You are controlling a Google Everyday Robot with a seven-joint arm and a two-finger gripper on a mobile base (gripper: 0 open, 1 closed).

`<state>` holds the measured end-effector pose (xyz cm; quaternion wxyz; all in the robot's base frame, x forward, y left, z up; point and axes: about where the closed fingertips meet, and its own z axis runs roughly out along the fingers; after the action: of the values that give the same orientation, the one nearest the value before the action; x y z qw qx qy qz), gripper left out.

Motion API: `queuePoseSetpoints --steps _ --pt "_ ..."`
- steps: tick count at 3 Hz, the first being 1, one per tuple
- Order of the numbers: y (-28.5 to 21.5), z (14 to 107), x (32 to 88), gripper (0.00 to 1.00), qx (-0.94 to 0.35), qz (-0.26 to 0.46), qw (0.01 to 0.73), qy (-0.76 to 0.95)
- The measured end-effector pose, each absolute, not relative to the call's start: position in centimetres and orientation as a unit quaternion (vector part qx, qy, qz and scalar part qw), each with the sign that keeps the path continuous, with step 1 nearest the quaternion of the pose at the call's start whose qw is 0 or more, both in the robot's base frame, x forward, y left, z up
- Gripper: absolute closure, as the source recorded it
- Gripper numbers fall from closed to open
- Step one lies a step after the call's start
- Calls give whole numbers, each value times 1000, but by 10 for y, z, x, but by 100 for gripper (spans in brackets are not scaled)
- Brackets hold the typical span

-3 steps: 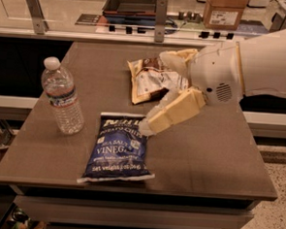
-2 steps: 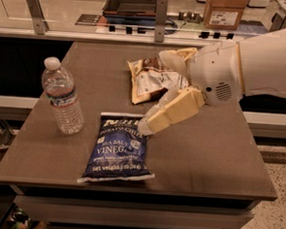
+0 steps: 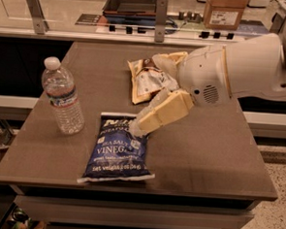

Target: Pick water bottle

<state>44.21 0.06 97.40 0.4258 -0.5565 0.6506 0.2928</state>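
The water bottle [image 3: 62, 98] is clear ribbed plastic with a white cap and a white-and-blue label band. It stands upright on the left side of the brown table [image 3: 213, 155]. My gripper [image 3: 143, 94] hangs over the middle of the table, well to the right of the bottle and apart from it. It is open and empty. The lower beige finger [image 3: 160, 115] points down-left over the top edge of the blue chip bag. The upper finger [image 3: 168, 57] lies above the brown chip bag.
A blue salt-and-vinegar chip bag [image 3: 117, 149] lies flat at the front centre. A brown chip bag [image 3: 147, 80] lies behind it, partly under my gripper. A counter with a cardboard box [image 3: 226, 10] and a dark tray [image 3: 133, 3] runs behind the table.
My arm and gripper have shifted slightly to the left, toward the bottle. The bottle and both bags have not moved.
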Motion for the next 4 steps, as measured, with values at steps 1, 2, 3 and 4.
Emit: queuePoseSetpoints --steps 1,2,3,4 --pt "21 957 443 0 -549 318 434 640" --pt "50 944 440 0 -530 348 462 620" --pt "85 935 444 0 -516 382 491 589" --pt "112 931 449 0 -504 398 518 565"
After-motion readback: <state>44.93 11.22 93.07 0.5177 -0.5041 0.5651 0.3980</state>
